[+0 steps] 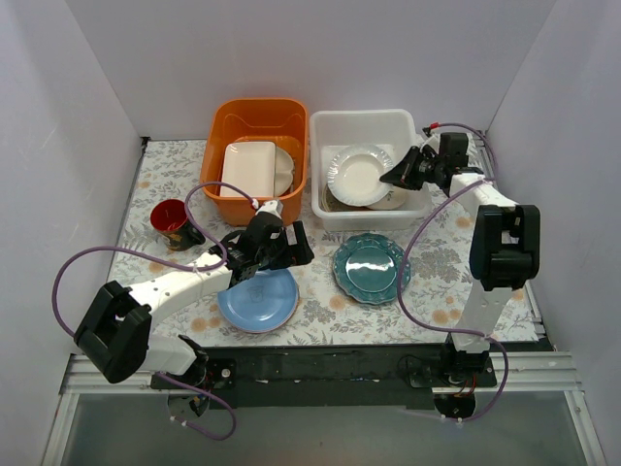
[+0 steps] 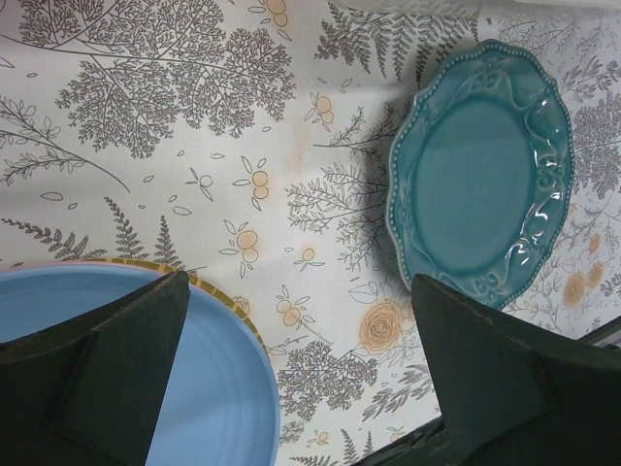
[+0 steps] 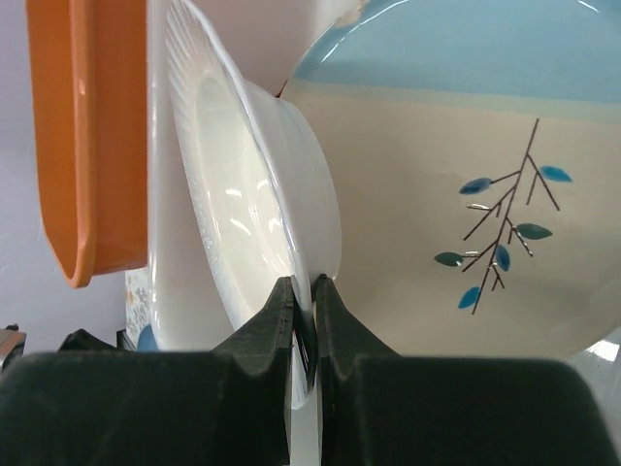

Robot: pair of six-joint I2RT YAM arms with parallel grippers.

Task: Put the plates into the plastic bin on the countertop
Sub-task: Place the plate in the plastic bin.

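My right gripper (image 1: 388, 177) is shut on the rim of a white plate (image 1: 357, 175) and holds it tilted inside the white plastic bin (image 1: 361, 122). In the right wrist view the fingertips (image 3: 281, 306) pinch that white plate (image 3: 233, 209), in front of a cream plate with a leaf pattern (image 3: 437, 209). My left gripper (image 1: 291, 245) is open and empty above the cloth, between a light blue plate (image 1: 257, 300) and a teal scalloped plate (image 1: 370, 267). The left wrist view shows the light blue plate (image 2: 209, 388) and the teal plate (image 2: 480, 165).
An orange tub (image 1: 258, 121) holding a cream rectangular dish (image 1: 248, 167) stands left of the bin. A red cup (image 1: 172, 222) sits at the left on the floral cloth (image 1: 427, 248). White walls close in the left, right and back.
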